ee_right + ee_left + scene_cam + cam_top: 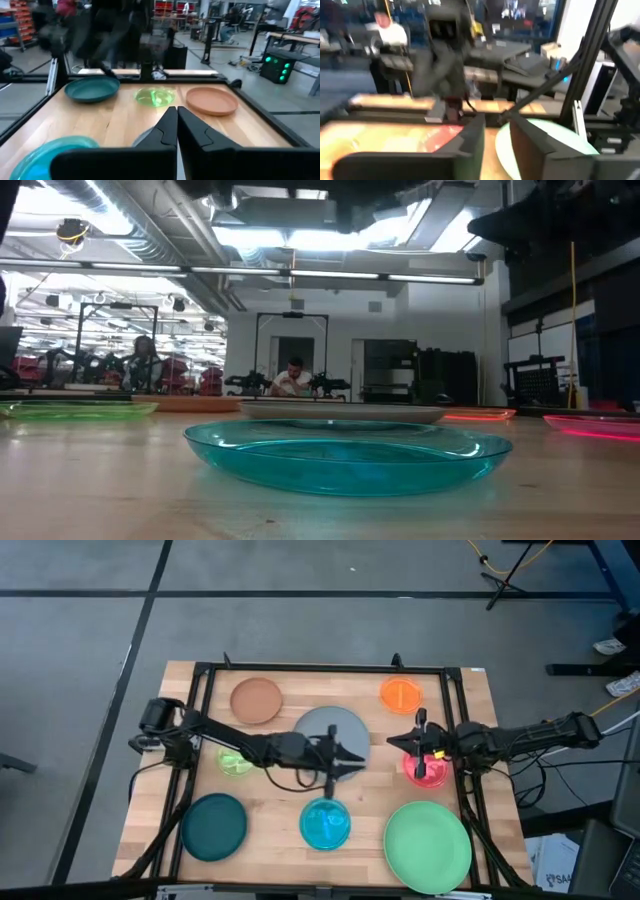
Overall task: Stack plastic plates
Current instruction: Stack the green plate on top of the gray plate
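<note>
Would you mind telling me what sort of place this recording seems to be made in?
Most likely a robotics lab or workshop hall: exposed ceiling ducts, other black-framed workbenches with a seated person, and this wooden table in a black frame, set with plastic plates.

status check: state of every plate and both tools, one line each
grey plate: flat on table, left tool above it
brown plate: flat, alone
orange plate: flat, alone
lime plate: flat, partly under left arm
pink-red plate: flat, right tool above it
teal plate: flat, alone
blue plate: flat, alone
light green plate: flat, alone
left tool: slightly open, empty
right tool: shut, empty
</note>
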Controlling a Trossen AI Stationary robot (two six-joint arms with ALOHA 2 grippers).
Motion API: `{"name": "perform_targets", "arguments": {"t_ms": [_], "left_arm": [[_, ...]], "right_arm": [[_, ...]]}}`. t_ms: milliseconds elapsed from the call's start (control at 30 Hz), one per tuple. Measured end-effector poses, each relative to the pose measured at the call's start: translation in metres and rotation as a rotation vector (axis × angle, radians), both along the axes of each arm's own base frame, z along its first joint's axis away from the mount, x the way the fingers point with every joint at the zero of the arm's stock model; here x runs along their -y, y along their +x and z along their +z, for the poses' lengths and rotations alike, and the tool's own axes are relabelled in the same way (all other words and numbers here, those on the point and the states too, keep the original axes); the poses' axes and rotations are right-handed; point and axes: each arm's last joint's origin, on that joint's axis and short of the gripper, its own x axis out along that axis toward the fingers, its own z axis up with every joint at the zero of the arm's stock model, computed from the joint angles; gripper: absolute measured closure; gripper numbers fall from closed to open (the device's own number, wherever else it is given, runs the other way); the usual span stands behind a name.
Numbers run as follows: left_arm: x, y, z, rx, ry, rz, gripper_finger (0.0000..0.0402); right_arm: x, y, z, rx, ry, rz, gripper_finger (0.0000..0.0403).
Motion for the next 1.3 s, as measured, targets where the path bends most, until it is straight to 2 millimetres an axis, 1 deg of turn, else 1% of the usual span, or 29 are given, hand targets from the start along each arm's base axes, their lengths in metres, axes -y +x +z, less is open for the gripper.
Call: {"name": "perform_targets", "arguments": {"t_ms": [200, 367, 533, 667, 867, 1033, 1167, 1300], "left_arm": [[0.012, 0.036, -0.009, -0.132, -0.078, -0.004, 0.0239], [0.022, 0.062, -0.022, -0.214, -0.132, 0.022, 0.0206], [0.034, 0.083, -0.035, -0.214, -0.194, 0.014, 0.0203], [0.043, 0.097, -0.052, -0.232, -0.199, 0.004, 0.0204], [0.053, 0.118, -0.075, -0.258, -0.291, -0.026, 0.0204], [0.061, 0.133, -0.088, -0.365, -0.328, -0.027, 0.0204], [0.067, 0.139, -0.099, -0.455, -0.351, 0.02, 0.0204], [0.072, 0.136, -0.104, -0.507, -0.42, 0.046, 0.0205]], "right_arm": [[0.0, 0.0, 0.015, -0.007, -0.001, -0.002, 0.04], [0.0, -0.001, 0.024, -0.066, -0.01, -0.002, 0.04], [0.0, -0.002, 0.029, -0.11, -0.02, -0.001, 0.04], [0.001, -0.003, 0.031, -0.112, -0.022, -0.013, 0.04], [0.001, -0.004, 0.025, -0.176, -0.029, -0.029, 0.04], [0.002, -0.005, 0.02, -0.229, -0.013, -0.033, 0.04], [0.002, -0.006, 0.017, -0.253, 0.05, -0.043, 0.04], [0.001, -0.006, 0.015, -0.27, 0.118, -0.039, 0.04]]}}
